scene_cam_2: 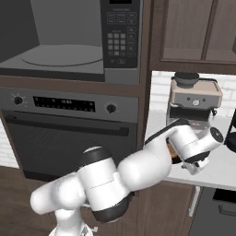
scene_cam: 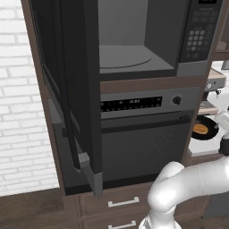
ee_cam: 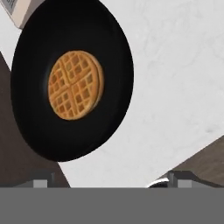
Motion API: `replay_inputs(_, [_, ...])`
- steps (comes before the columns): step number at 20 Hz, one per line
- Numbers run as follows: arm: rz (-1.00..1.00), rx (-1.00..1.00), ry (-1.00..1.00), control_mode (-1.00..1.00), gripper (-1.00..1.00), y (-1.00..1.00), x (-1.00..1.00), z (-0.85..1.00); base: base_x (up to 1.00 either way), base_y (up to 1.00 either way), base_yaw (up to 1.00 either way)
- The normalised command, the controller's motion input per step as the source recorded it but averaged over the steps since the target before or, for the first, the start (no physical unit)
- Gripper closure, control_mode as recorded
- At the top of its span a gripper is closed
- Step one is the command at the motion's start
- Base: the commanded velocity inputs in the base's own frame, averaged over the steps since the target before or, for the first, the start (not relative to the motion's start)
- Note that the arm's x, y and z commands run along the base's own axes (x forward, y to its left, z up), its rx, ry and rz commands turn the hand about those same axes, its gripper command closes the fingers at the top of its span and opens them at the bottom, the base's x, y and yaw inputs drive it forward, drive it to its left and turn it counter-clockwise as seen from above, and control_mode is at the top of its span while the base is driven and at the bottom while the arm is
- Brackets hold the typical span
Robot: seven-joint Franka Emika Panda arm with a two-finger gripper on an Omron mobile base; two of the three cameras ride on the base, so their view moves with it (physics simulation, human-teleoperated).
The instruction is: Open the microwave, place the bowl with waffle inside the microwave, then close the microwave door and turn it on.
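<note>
Microwave (scene_cam: 147,40): it is up high above the oven (scene_cam: 143,138), and the grey inside with its round plate shows.
Microwave door (scene_cam: 67,89): it is swung wide open to the left.
Bowl (ee_cam: 72,78): black and shiny, it sits on the white counter (ee_cam: 175,87), off to the right of the oven, near the coffee machine (scene_cam_2: 193,99).
Waffle (ee_cam: 75,85): golden brown, it lies in the middle of the bowl.
Gripper (ee_cam: 109,183): it hangs beside the bowl with its two tips wide apart and nothing between them.
</note>
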Motion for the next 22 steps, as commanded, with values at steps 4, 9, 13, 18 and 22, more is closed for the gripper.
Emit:
replay_inputs(4, [0.04,0.03,0.00,-1.00,-1.00,-0.26,0.36,-0.27,0.00,0.00,0.00])
replay_inputs(9, [0.00,0.00,0.02,-1.00,-1.00,0.00,0.31,-0.14,0.00,0.00,0.00])
replay_inputs(13, [0.00,0.00,0.04,-1.00,-1.00,0.00,0.25,-0.19,0.00,0.00,0.00])
replay_inputs(18, [0.00,0.00,0.04,-1.00,-1.00,0.00,0.16,-0.22,0.00,0.00,0.00])
replay_inputs(22, [0.00,-0.03,0.04,-1.00,-1.00,0.03,0.03,-0.26,0.00,0.00,0.00])
